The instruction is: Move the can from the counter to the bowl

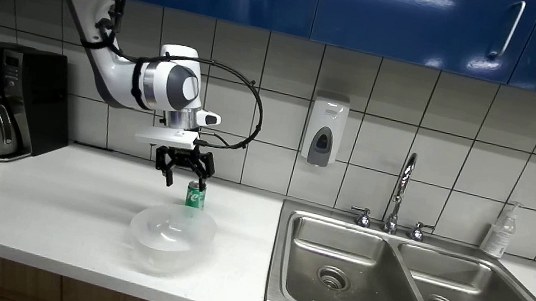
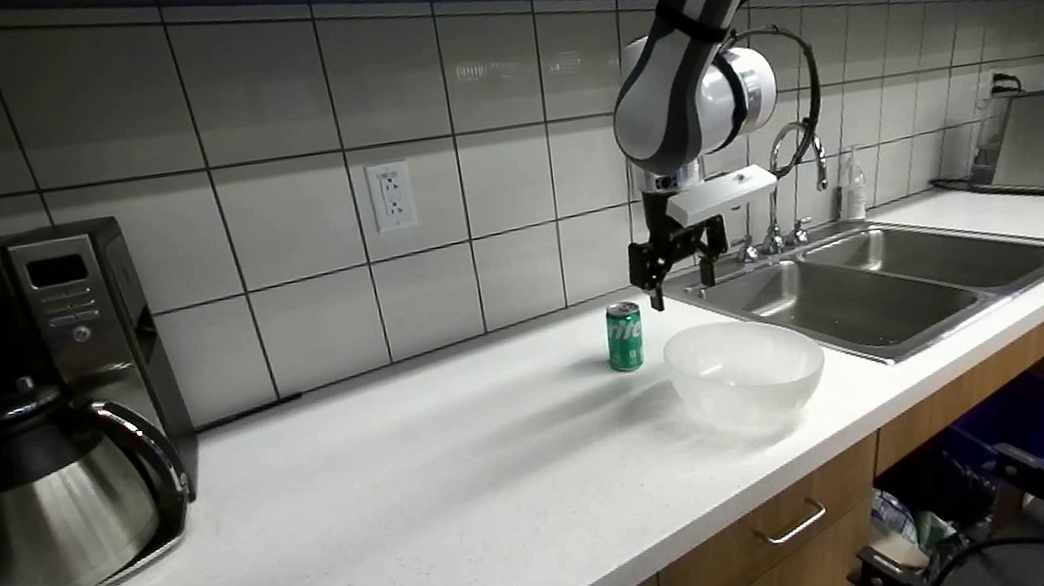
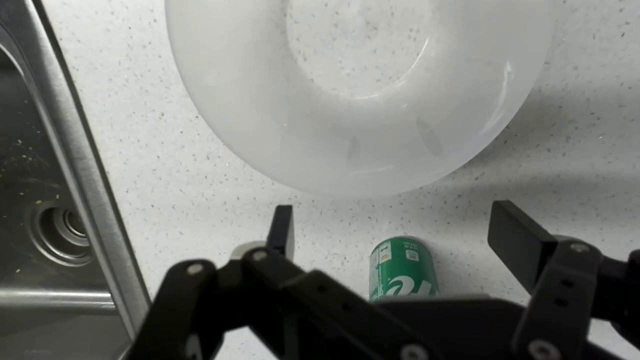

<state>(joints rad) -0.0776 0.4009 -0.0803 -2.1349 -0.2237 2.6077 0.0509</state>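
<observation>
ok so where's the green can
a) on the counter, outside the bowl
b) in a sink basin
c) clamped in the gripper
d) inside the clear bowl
a: in an exterior view the can stands upright on the counter, outside the bowl, and the wrist view shows the gripper open.

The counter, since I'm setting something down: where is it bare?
A wide bare patch lies between the coffee maker and the bowl; a narrower one between the bowl and the sink. It is crowded around the can: bowl beside it, fingers above.
</observation>
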